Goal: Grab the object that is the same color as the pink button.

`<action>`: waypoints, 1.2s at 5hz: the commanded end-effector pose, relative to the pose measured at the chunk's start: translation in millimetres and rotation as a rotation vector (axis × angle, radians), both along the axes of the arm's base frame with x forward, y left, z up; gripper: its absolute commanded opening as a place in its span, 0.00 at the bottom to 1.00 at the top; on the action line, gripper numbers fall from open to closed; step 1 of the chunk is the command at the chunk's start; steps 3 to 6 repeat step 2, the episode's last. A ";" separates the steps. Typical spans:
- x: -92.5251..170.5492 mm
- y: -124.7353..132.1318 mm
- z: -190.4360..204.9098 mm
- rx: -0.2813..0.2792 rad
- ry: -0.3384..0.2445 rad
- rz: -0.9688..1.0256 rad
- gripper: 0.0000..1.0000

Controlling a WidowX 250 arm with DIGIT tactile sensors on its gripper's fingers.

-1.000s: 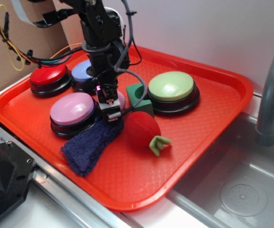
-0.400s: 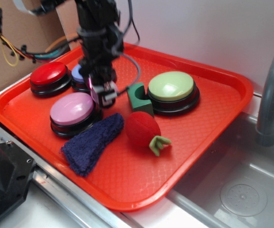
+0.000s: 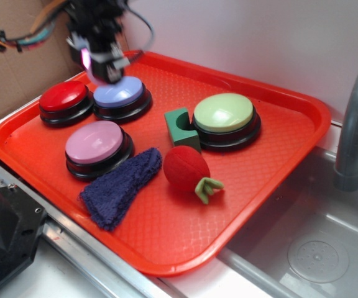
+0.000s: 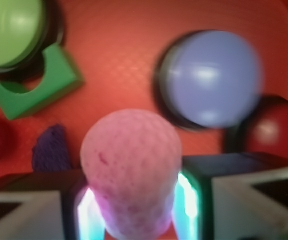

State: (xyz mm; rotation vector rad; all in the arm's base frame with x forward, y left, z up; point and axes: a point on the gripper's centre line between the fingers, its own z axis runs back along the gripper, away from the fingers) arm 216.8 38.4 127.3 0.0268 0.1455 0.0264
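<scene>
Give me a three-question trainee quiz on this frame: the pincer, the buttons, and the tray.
1. True or false: the pincer is shut on the pink ball.
2. Which button lies nearest below the pincer in the exterior view? A) green button B) lavender button C) pink button
3. Fill in: the navy cloth lies on the ____ tray.

Key: 1 true; 2 B; 3 red.

Pink dimpled ball (image 4: 131,170); pale pink button (image 3: 96,142); orange-red tray (image 3: 272,155); navy cloth (image 3: 118,186); green block (image 3: 181,127)
</scene>
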 end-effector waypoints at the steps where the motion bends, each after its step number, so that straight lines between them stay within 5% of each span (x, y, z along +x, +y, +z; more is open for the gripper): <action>1: -18.7 18.0 48.8 0.066 -0.134 0.163 0.00; 6: -17.6 15.5 45.5 0.058 -0.136 0.163 0.00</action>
